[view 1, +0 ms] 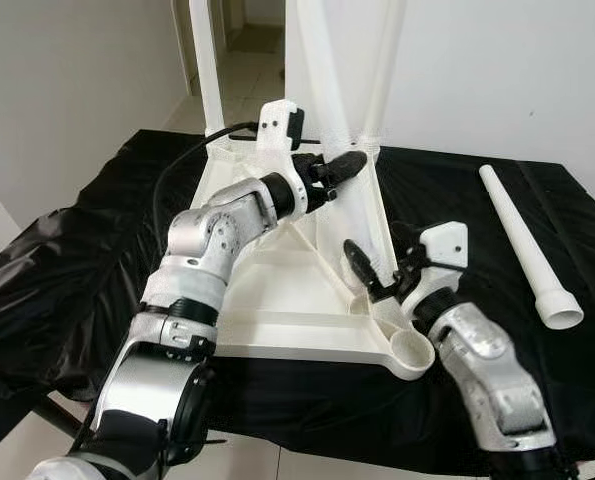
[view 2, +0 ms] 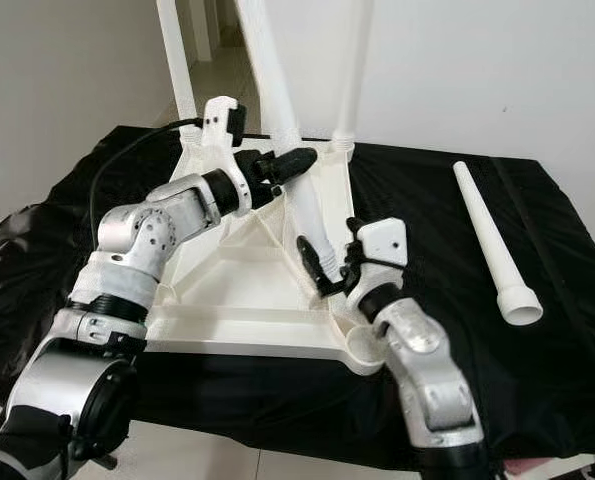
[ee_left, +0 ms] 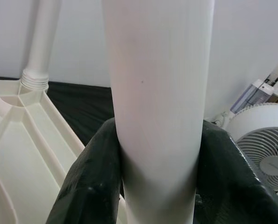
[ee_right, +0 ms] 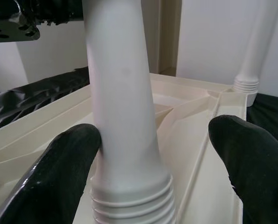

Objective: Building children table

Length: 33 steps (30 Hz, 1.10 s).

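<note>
The white children's table top (view 1: pixel 277 290) lies upside down on a black cloth. Two legs stand in its far corners, one on the left (view 1: pixel 205 60) and one on the right (view 1: pixel 385 70). A third white leg (view 1: pixel 349 150) rises tilted over the near right part of the top. My left gripper (view 1: pixel 342 165) is shut on its middle, both fingers pressed on it (ee_left: pixel 157 116). My right gripper (view 1: pixel 380 262) stands open around its threaded lower end (ee_right: pixel 129 200); one finger (ee_right: pixel 59 177) touches it, the other (ee_right: pixel 251 158) is apart.
A fourth loose leg (view 1: pixel 527 240) lies on the black cloth (view 1: pixel 97 260) at the right. The near right corner socket (view 1: pixel 414 350) is open. A white wall stands behind, with a doorway (view 1: pixel 252 50) at the back left. A fan (ee_left: pixel 265 154) sits beyond.
</note>
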{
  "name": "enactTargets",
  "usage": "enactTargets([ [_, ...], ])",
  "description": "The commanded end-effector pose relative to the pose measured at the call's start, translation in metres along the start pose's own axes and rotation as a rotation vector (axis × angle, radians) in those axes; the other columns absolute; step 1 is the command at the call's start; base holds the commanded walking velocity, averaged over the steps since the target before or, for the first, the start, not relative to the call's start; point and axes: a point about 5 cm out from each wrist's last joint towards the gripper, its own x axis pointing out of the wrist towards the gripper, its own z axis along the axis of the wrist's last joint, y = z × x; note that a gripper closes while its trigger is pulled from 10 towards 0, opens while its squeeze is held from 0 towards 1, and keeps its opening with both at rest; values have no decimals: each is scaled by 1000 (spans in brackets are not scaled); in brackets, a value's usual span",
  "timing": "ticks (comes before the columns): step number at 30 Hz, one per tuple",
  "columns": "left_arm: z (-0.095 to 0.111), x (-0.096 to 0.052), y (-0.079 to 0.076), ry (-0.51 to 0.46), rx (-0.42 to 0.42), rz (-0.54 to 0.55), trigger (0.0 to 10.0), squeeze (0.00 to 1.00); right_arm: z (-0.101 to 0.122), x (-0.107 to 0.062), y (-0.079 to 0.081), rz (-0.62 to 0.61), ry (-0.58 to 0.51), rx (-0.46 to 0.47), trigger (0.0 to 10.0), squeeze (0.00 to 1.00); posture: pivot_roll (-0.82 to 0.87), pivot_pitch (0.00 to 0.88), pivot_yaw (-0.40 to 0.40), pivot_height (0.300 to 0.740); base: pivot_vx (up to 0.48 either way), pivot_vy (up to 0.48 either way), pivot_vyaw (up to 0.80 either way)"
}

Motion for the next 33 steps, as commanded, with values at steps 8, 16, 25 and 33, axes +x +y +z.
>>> enactTargets([
  [8, -7, 4, -20, -46, 153, 25, 10000, 0, 2, 12, -5, 43, 102, -19, 10000, 0, -24, 6, 3, 740, 0, 0, 0],
  [16, -18, 8, -36, -47, 231, 30, 10000, 0, 6, 23, -5, 87, 130, -44, 10000, 0, -17, 10, -6, 740, 0, 0, 0],
  [25, -21, 13, -51, -62, 292, 28, 10000, 0, -2, 37, 0, 108, 186, -49, 10000, 0, 2, 17, -22, 740, 0, 0, 0],
  [33, -20, 17, -61, -76, 312, 9, 10000, 0, -4, 46, 4, 116, 197, -38, 10000, 0, 8, 29, -22, 740, 0, 0, 0],
])
